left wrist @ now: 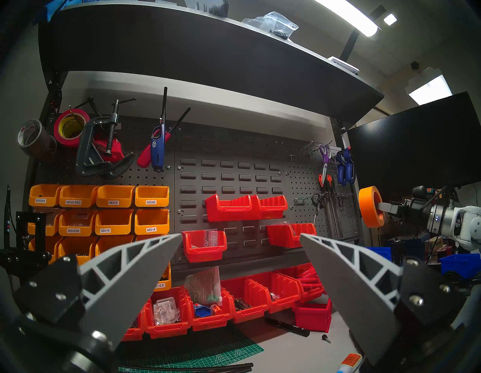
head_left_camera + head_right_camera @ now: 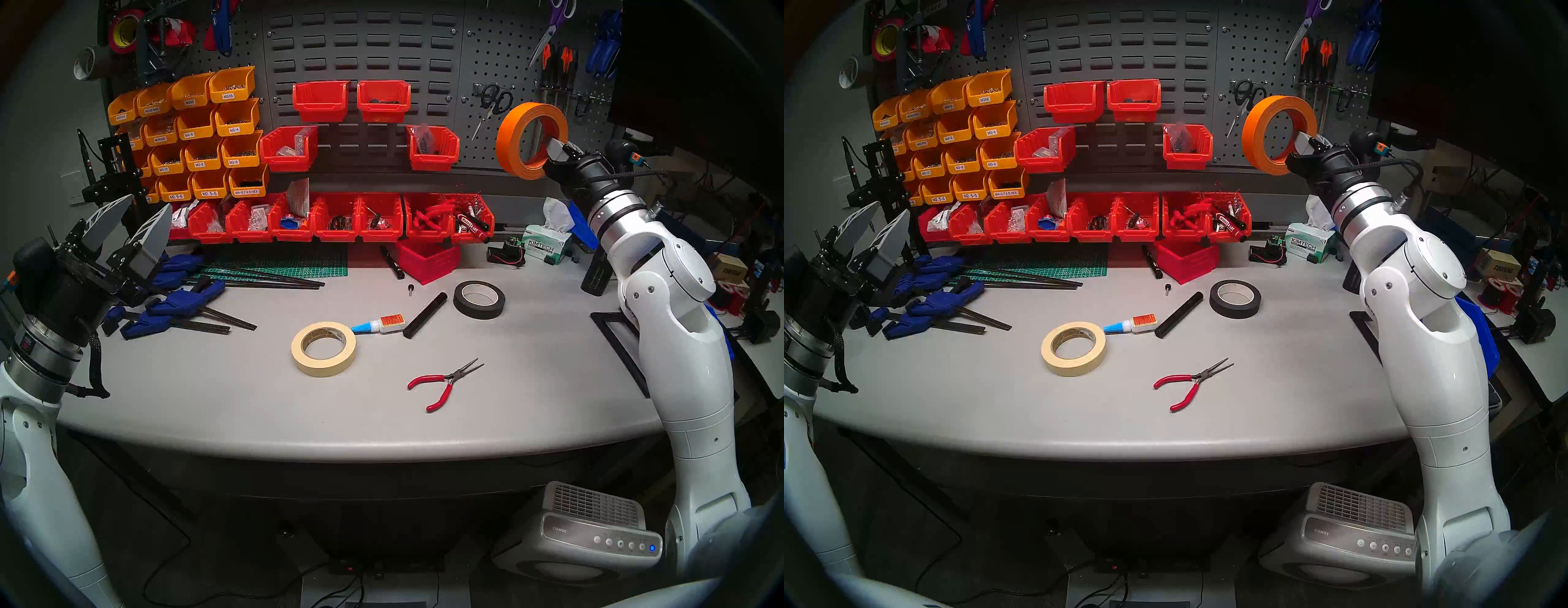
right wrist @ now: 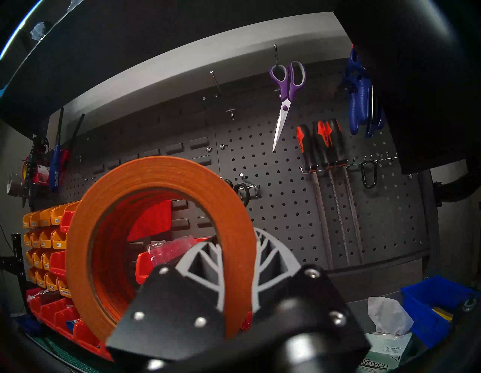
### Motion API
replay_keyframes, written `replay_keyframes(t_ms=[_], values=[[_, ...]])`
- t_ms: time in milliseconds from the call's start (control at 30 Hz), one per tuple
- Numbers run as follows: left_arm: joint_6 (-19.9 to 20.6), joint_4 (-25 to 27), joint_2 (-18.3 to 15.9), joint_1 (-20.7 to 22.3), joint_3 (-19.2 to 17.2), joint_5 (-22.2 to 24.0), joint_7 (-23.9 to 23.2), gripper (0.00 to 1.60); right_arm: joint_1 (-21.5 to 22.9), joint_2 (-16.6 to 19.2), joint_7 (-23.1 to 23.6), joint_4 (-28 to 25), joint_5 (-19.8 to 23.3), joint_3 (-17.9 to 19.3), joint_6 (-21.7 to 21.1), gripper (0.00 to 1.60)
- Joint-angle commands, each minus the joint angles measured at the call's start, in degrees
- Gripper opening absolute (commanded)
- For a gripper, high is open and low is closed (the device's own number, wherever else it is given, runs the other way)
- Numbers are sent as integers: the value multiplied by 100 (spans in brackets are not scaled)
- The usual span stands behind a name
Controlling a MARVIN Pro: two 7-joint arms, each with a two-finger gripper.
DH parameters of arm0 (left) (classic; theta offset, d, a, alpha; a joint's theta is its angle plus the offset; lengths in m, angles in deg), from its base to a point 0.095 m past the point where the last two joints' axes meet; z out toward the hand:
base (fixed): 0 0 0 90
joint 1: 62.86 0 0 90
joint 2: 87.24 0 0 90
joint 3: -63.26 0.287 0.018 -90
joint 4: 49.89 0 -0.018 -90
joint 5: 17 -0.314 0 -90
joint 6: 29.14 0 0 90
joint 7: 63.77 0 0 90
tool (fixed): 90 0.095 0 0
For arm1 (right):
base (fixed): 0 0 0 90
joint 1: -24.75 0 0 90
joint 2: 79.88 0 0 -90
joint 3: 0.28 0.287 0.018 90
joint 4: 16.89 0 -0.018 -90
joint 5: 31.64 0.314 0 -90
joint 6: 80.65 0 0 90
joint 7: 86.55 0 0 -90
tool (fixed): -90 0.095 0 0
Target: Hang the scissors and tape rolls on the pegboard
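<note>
The orange tape roll (image 2: 508, 140) (image 2: 1253, 131) (image 1: 368, 205) (image 3: 161, 172) hangs upright in the air just in front of the pegboard (image 2: 483, 51) (image 3: 281, 208). My right gripper (image 2: 551, 148) (image 3: 238, 255) is shut on its wall, one finger inside the ring and one outside. The black-handled scissors (image 2: 494, 99) (image 1: 319, 200) hang on a pegboard hook, just left of and behind the roll. The cream tape roll (image 2: 323, 369) (image 2: 1073, 368) lies flat mid-table. My left gripper (image 2: 147, 204) (image 1: 240, 235) is open and empty at the far left.
A black tape roll (image 2: 479, 299), marker (image 2: 424, 315), glue bottle (image 2: 379, 325) and red pliers (image 2: 443, 384) lie on the table. Blue clamps (image 2: 178, 301) are piled at the left. Purple scissors (image 3: 285, 96) and screwdrivers (image 3: 320, 140) hang above and right of the roll.
</note>
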Motion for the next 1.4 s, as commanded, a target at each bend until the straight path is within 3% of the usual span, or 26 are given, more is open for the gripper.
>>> replay_keyframes(t_ms=[0,133,267,333,367,400,433,733,1133,1367], values=[[-20,81,-18,50,-6,26,-3,160,790,91,-44,86,-63,7,-16,0],[-20,81,-19,49,-6,26,-3,160,785,113,-56,132,-81,18,-10,0],[-20,81,-19,50,-6,26,-4,160,1155,65,-83,395,-75,-128,-93,0],[-20,81,-19,50,-6,26,-4,160,1033,73,-83,362,-81,-84,-58,0],[-21,81,-20,51,-6,26,-5,160,1426,17,-106,599,-82,-245,-149,0],[-21,81,-20,51,-6,26,-5,160,1054,51,-87,428,-87,-109,-53,0],[-21,81,-20,51,-6,26,-5,160,1054,51,-87,428,-87,-109,-53,0],[-21,80,-20,51,-6,25,-6,160,1545,-109,-102,775,-119,-372,-143,0],[-21,78,-21,51,-6,24,-8,160,1844,-375,-101,955,-257,-488,-154,0],[-21,77,-22,51,-6,23,-9,160,2291,-507,-113,1189,-345,-599,-227,0]])
